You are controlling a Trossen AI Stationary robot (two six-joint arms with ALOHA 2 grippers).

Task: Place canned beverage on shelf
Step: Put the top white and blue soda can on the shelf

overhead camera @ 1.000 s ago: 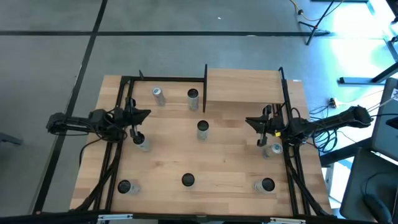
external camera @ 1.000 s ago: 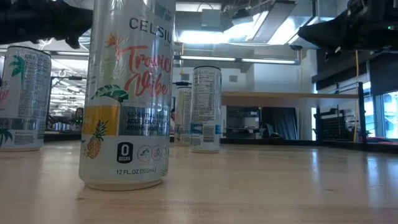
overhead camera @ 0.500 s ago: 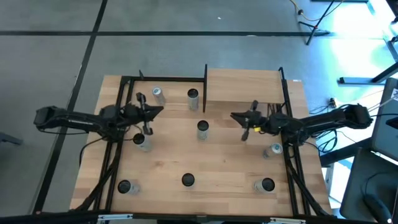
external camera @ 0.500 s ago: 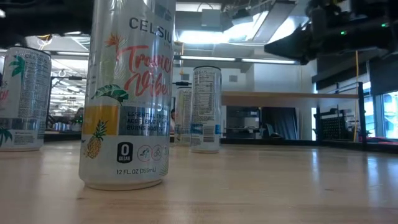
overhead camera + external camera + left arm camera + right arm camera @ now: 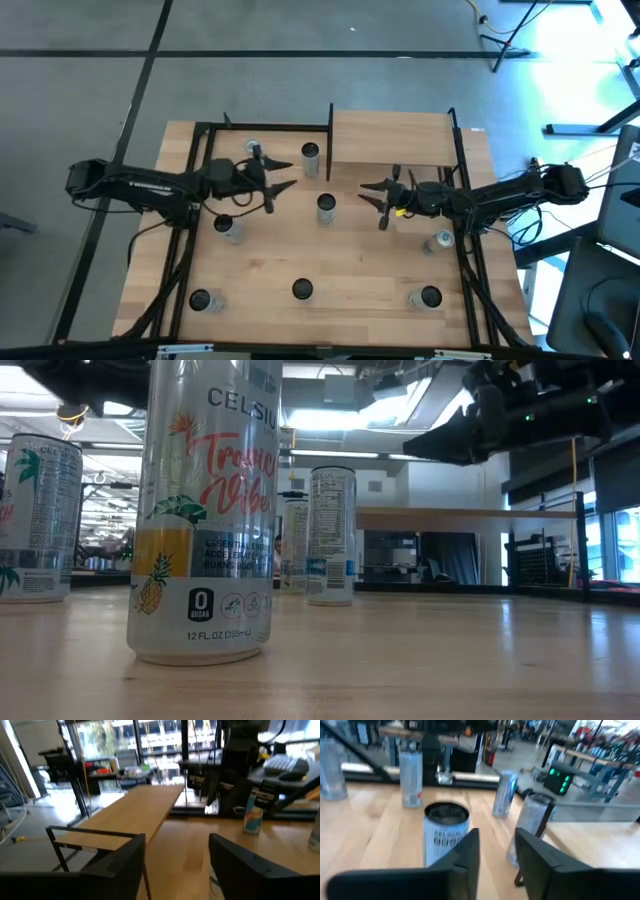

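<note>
High view shows the wooden table with the raised shelf at its far edge, right of centre, its board bare. Both dark arms reach inward above the table. The left gripper hovers with its fingers spread, grasping nothing, just beside the far can. The right gripper hovers near the shelf's front edge, its fingers parted and empty. Between the two grippers stands the middle can, upright on the table and untouched. Eight cans stand scattered across the table, including one close to the low camera.
</note>
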